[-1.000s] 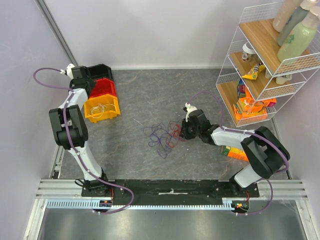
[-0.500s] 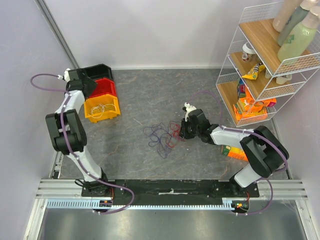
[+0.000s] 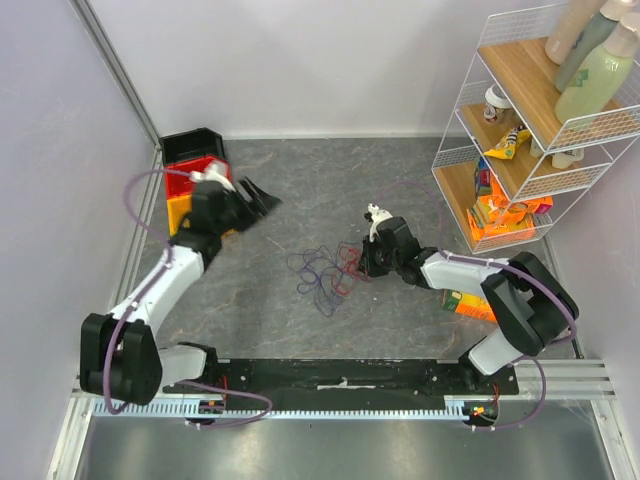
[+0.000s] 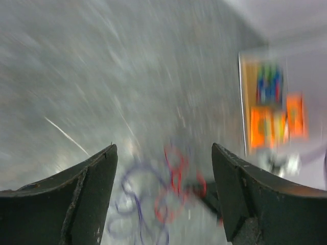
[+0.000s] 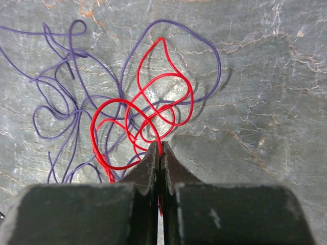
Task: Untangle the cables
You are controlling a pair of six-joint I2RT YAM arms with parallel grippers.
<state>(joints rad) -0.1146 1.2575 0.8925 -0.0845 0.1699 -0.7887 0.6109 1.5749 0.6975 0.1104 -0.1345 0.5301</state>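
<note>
— Where do the cables lie?
— In the middle of the table (image 3: 300,190), in one loose tangle. The purple cable (image 5: 56,102) spreads out to the left in several thin loops. The red cable (image 5: 153,109) takes the right side of the tangle, and its loops cross the purple one in a few places.
— And the right gripper (image 5: 159,153)?
— It is down at the right edge of the tangle, clenched on the red cable. In the right wrist view a red strand runs straight in between its closed fingers.
— What about the left gripper (image 3: 262,195)?
— Released, with its fingers spread wide and nothing between them. It is to the far left of the tangle, well apart from it, and points toward it. Its wrist view is blurred, but red and purple loops show in the gap between the fingers, farther off on the table.
— What else is around?
— A row of bins (image 3: 195,147) in the far left corner, partly hidden by the left arm. A wire shelf rack (image 3: 520,130) stands on the right, holding packets and bottles. An orange box (image 3: 468,305) lies on the table beside the right arm.
</note>
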